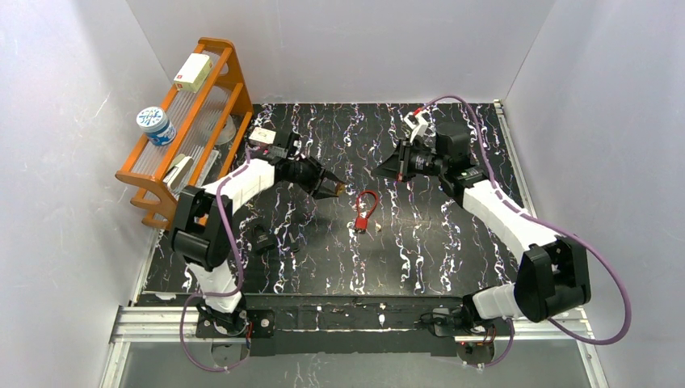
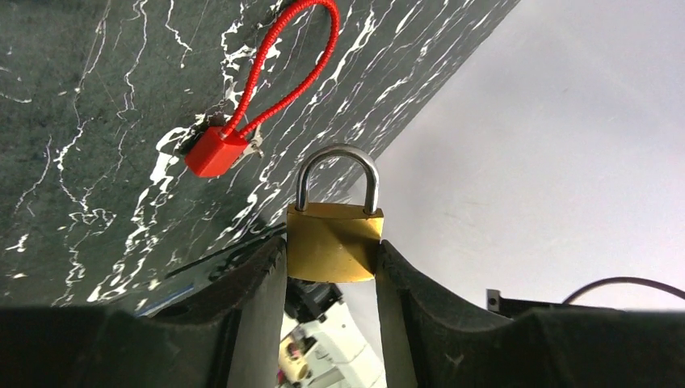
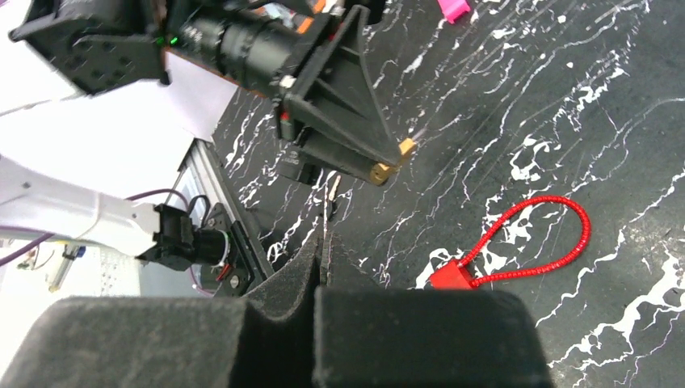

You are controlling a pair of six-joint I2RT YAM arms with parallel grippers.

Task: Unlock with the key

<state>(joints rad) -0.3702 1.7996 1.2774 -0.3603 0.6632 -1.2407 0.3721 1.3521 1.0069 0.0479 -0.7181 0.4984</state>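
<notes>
1. Clamps brass padlock (image 2: 335,242) in left end effector (image 2: 329,271), aloft over surface (image 1: 420,259), steadied for insertion (keyway hidden).
2. Pinches key (image 3: 326,212) edge-on in right end effector (image 3: 320,257), fingers together, blade toward brass padlock.

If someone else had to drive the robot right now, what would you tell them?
Left gripper: closed on the brass padlock, its shackle shut and sticking out past the fingers.
Right gripper: shut, with a thin blade that looks like the key poking out towards the padlock, a gap between them.
Red cable lock: lying on the table between the arms.
Done: padlock and key are held.
Left: push the key in, turn it, open the shackle.
</notes>
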